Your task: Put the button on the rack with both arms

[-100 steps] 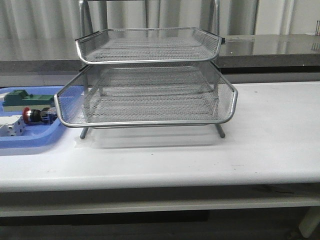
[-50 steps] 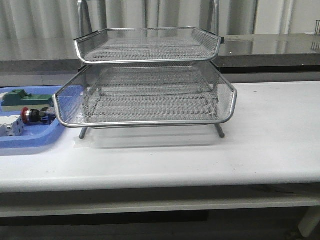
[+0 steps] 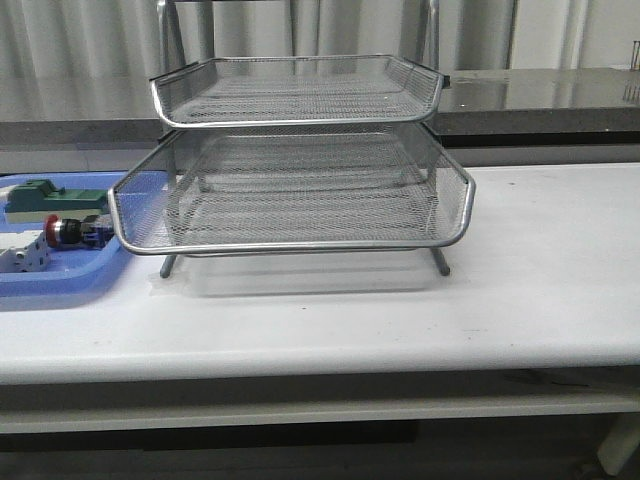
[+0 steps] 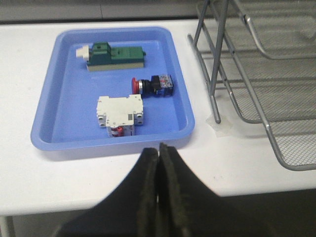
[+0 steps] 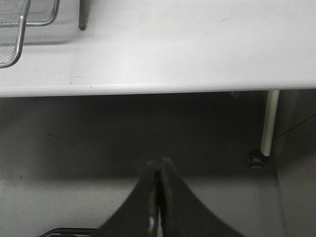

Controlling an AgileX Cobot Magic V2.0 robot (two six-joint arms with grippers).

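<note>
Front view, white table (image 3: 540, 300) (grey curtain behind), rack (image 3: 300, 190), left tool (image 4: 158, 163) closed, right tool (image 5: 158, 173) closed.

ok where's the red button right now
The button lies on its side in the blue tray at the table's left end in the front view, left of the rack, between the green block and the white part.

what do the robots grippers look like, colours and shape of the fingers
Only the wrist views show them. The left gripper is black, with two long angular fingers that widen from narrow tips towards the wrist; their surface looks matte and slightly textured. The right gripper has the same black, tapering two-finger form, seen dimly. No cables, labels or markings are visible on either.
</note>
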